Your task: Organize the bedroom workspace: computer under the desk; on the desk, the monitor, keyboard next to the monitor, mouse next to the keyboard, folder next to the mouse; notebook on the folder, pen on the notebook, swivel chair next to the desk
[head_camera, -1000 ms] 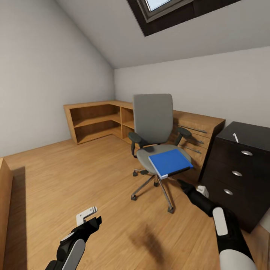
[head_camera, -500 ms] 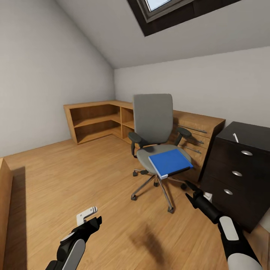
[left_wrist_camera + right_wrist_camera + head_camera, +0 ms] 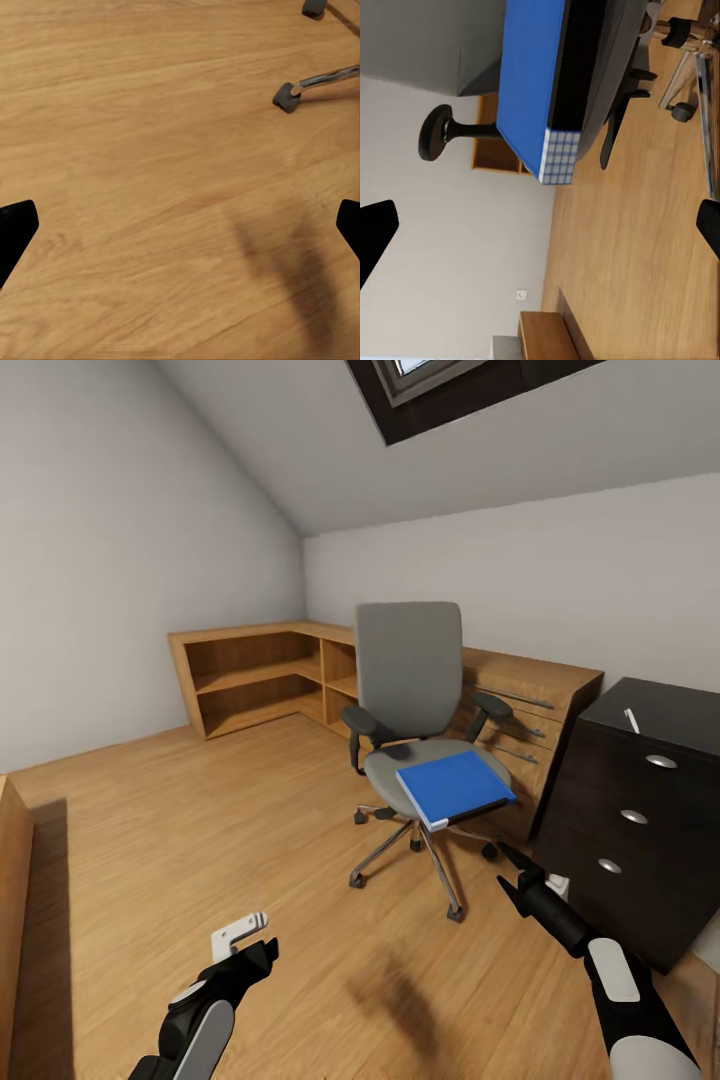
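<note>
From the head camera, the folder (image 3: 455, 788) lies flat on the seat of the swivel chair (image 3: 412, 690), its near corner jutting past the seat edge towards the robot. It sits at about eleven o'clock from the right claw (image 3: 512, 865), near but not touching, while the left claw (image 3: 262, 950) hangs well apart over the bare floor (image 3: 200, 830), so the right arm is clearly the nearer one for the pickup. The folder's long side runs roughly from eight o'clock to two o'clock across the seat. The black drawer unit (image 3: 640, 815) of the worktop stands just beside the right arm at three o'clock. In the left wrist camera, both dark fingertips (image 3: 16, 229) sit far apart at the frame's edges, so that claw is released and empty above the floor, with a chair caster (image 3: 286, 97) ahead. In the right wrist camera, the fingertips (image 3: 375, 232) are likewise spread wide and hold nothing, and the folder's corner (image 3: 556, 154) faces the gap: a bright blue cover, a dark spine side and a white page edge.
</note>
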### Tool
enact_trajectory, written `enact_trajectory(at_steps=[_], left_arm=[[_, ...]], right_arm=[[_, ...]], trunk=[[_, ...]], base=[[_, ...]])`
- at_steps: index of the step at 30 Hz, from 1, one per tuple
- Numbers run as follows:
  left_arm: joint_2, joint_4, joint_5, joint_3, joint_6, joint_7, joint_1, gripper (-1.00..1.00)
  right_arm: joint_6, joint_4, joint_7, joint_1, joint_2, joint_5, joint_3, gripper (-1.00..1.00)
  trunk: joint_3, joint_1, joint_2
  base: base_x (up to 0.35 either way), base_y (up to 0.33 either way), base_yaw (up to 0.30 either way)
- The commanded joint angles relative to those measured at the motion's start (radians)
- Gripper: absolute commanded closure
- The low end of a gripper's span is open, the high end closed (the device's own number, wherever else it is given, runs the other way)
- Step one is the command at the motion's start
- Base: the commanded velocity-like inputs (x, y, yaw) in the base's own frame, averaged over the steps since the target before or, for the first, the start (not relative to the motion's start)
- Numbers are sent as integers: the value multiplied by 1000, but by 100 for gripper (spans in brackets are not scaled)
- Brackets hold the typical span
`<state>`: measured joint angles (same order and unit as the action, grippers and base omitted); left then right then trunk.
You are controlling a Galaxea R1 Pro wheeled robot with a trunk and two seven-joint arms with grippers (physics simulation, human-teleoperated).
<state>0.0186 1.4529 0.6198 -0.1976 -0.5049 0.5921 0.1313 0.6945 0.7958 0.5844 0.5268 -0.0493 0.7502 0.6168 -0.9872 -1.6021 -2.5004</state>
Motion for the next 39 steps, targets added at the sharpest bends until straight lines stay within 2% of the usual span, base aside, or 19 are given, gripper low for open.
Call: enact_trajectory(at_steps=[1,12,29,39], left_arm=[[0,1,9,-1,-1,9,1,-100],[-3,-9,12,-1,-1,8,1,-100],[-3,-19,7,0,0,8,1,-100],[-4,-20,11,2,0,8,1,-100]], right_arm=[[7,0,2,1,1,1,3,-100],[7,0,2,1,2,0,-3,-100],[-1,-3,-4,1,2,-5,-7,-100],[-44,-48,-5,2,2,-9,-8,-100]], trunk=[[-1,0,-1],[-1,0,-1],[-1,0,-1],[-1,0,-1]], base=[[0,0,0],[4,0,0],[93,0,0],[61,0,0]])
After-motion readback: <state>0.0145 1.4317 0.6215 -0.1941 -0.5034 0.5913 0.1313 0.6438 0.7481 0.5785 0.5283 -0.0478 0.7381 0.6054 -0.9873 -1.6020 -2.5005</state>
